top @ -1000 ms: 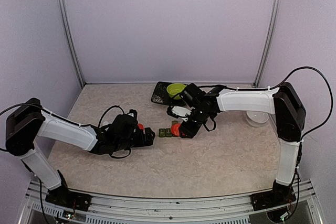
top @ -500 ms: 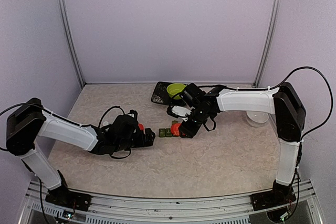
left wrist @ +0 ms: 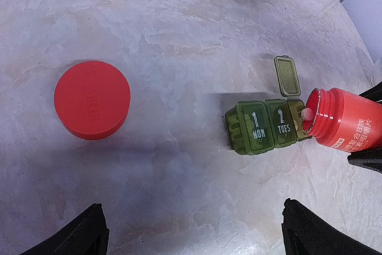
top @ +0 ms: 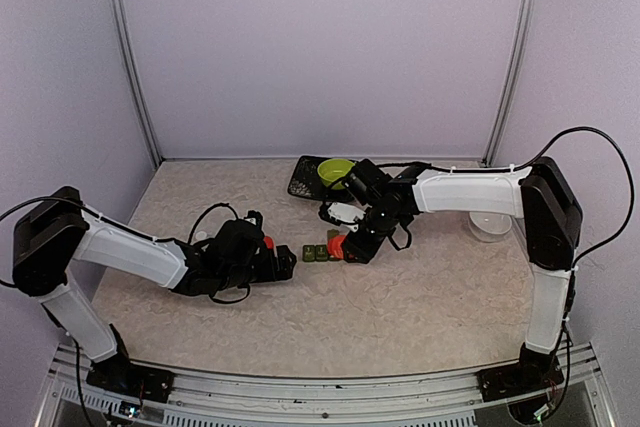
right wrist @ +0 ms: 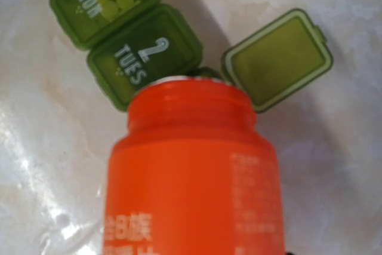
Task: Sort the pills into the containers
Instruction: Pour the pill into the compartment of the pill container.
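Top external view: the right gripper clamps a tilted orange plastic bottle. The left gripper rests to its left, jaws spread and empty. A round red cap lies close by that gripper, out of the way. The bottle's mouth hangs over the open third box of the dark green joined containers at mid-table, likely to drop the white pill at its lip.

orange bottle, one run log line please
right gripper: shut on orange bottle, mouth over containers | mon, tues shut, third lid open | pill at bottle mouth | left gripper: open | red cap: on table
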Robot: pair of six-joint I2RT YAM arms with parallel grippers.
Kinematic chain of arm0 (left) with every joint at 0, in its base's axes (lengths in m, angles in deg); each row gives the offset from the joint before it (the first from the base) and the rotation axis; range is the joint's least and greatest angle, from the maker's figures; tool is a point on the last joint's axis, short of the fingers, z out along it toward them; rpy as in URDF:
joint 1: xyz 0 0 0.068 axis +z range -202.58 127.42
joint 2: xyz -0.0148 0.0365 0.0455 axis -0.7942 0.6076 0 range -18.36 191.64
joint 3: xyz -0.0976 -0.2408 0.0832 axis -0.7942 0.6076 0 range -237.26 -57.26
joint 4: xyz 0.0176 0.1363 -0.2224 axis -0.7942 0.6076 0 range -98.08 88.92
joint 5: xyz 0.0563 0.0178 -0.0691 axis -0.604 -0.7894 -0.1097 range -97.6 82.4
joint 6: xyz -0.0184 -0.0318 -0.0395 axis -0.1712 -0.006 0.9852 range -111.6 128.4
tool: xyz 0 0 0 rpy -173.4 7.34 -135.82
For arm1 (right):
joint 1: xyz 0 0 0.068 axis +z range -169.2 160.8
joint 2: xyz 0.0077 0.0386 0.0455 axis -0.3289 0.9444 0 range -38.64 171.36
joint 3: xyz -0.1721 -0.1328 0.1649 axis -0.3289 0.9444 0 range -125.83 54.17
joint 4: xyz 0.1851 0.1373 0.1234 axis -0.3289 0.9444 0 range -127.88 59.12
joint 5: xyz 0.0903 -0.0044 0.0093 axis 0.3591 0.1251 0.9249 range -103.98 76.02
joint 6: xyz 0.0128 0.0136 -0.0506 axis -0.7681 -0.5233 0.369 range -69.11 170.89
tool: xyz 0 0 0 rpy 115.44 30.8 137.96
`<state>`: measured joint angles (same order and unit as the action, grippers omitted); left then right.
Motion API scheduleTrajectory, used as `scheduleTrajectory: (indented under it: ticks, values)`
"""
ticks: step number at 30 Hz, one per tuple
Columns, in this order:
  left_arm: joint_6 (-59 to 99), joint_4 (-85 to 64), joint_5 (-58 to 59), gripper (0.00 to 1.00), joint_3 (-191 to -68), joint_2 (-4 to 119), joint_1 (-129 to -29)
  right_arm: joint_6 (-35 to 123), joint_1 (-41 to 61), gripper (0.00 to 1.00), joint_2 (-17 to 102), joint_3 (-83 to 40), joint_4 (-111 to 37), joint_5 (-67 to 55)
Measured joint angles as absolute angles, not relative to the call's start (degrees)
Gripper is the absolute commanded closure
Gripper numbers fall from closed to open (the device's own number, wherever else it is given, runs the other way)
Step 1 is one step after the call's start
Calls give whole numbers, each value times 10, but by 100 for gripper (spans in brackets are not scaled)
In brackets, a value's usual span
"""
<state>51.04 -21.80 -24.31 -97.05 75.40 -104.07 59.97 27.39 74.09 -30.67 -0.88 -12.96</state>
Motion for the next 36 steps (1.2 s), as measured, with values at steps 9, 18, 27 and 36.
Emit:
scheduleTrajectory:
  ticks: [9, 18, 27, 36]
  values:
    - [510, -218, -243, 1, -971, 754, -1041, 602, 274, 81, 752, -313, -9, -129]
    - [510, -218, -243, 1, -971, 756, -1041, 603, 274, 80, 752, -322, -4, -131]
    - [510, -218, -243, 1, -971, 758, -1041, 603, 274, 80, 752, -327, 2, -134]
    - [510, -218, -242, 1, -971, 758, -1041, 604, 274, 80, 750, -318, 4, -136]
